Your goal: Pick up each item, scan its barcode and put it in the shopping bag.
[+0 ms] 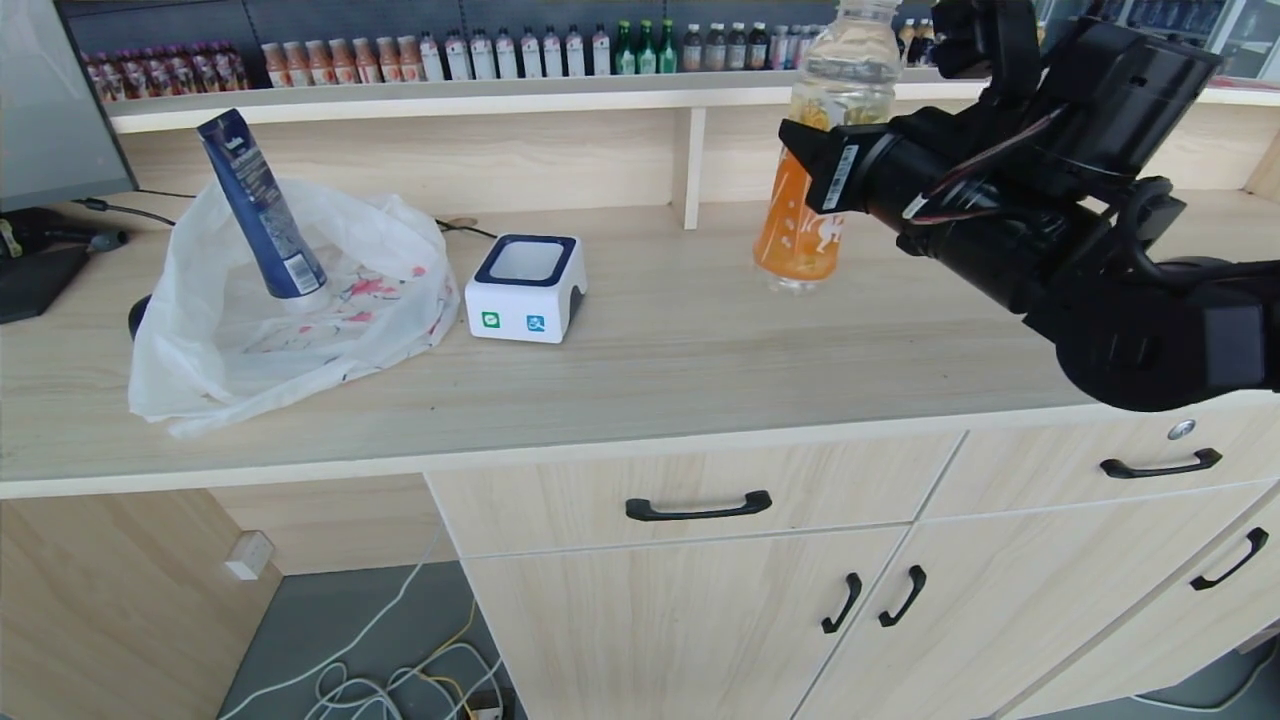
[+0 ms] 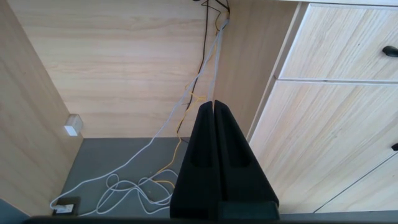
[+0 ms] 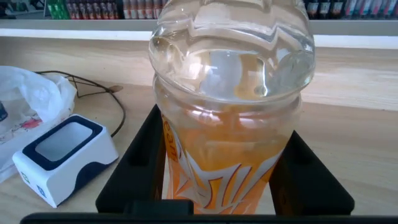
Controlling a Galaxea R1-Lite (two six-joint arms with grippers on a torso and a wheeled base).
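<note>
A clear bottle of orange drink [image 1: 822,170] is held upright over the right of the wooden counter [image 1: 680,370], its base just above the surface. My right gripper [image 1: 815,150] is shut on the bottle [image 3: 230,124], one black finger [image 3: 140,162] on each side of it, gripper [image 3: 224,183]. The white scanner with a dark blue top [image 1: 525,288] sits mid-counter, also [image 3: 62,155]. To its left lies the white shopping bag [image 1: 230,340], with a blue tube [image 1: 262,205] leaning upright in it. My left gripper [image 2: 214,112] hangs shut and empty below counter level.
A back shelf [image 1: 500,95] carries a row of bottles. A dark monitor [image 1: 50,100] and cables stand at the far left. Drawers and cupboard doors [image 1: 700,600] run below the counter, with loose cables [image 2: 137,180] on the floor.
</note>
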